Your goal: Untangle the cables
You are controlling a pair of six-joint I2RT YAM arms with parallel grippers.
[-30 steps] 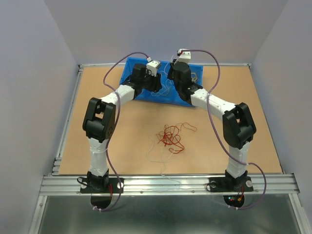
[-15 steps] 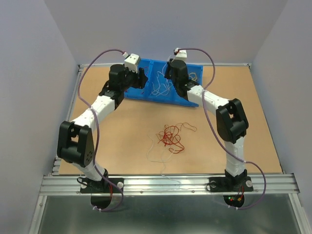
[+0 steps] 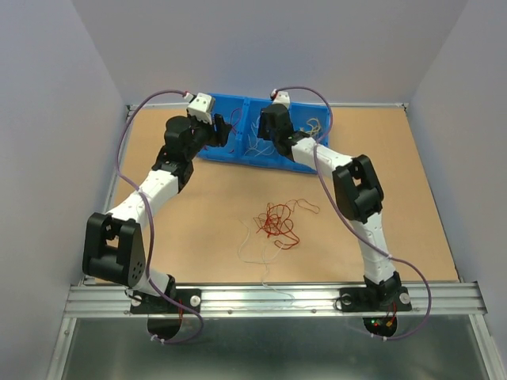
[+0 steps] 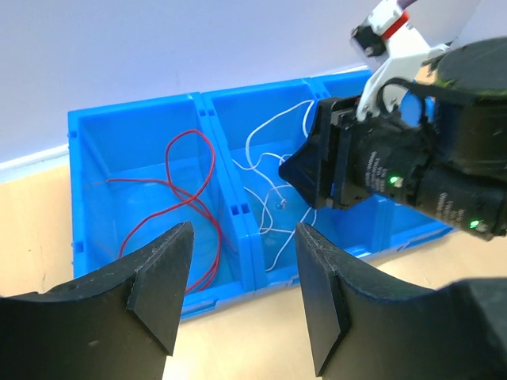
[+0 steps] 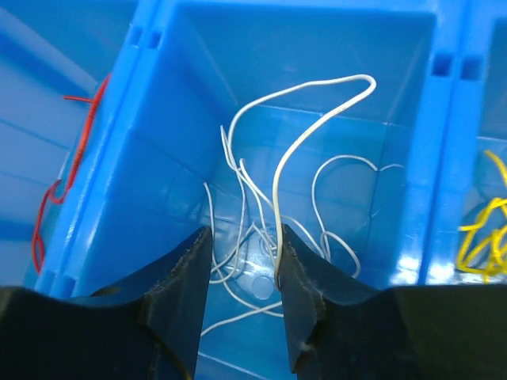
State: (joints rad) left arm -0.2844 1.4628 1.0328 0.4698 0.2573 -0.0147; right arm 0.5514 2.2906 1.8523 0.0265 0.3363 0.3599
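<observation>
Since the blue bin [image 4: 78,198] looks sorted by colour, with red cable [image 4: 184,192] left, white in the middle and yellow cables [image 5: 483,229] right, the step in hand is likely dropping a white cable [image 5: 276,194] into the middle compartment. To do it well, keep the left fingers [image 4: 158,293] out of the bin. Spread the right fingers [image 5: 178,293] wider, then lift straight up so the strand slips off without snagging or dragging over a divider. Left arm [image 3: 154,186] reaches far forward to the bin's left end, elbow swung out left. Its fingers are apart with nothing between them, aimed at the bin front from just outside. Red tangle [image 3: 275,222] lies mid-surface [image 3: 198,229] between both arms, well apart from the bin, so most of the work looks left. Right arm [image 3: 356,194] is extended forward, wrist pitched down over the middle compartment. Its fingers are apart, not clamped, and the white strand stands between them, seemingly resting against one.
</observation>
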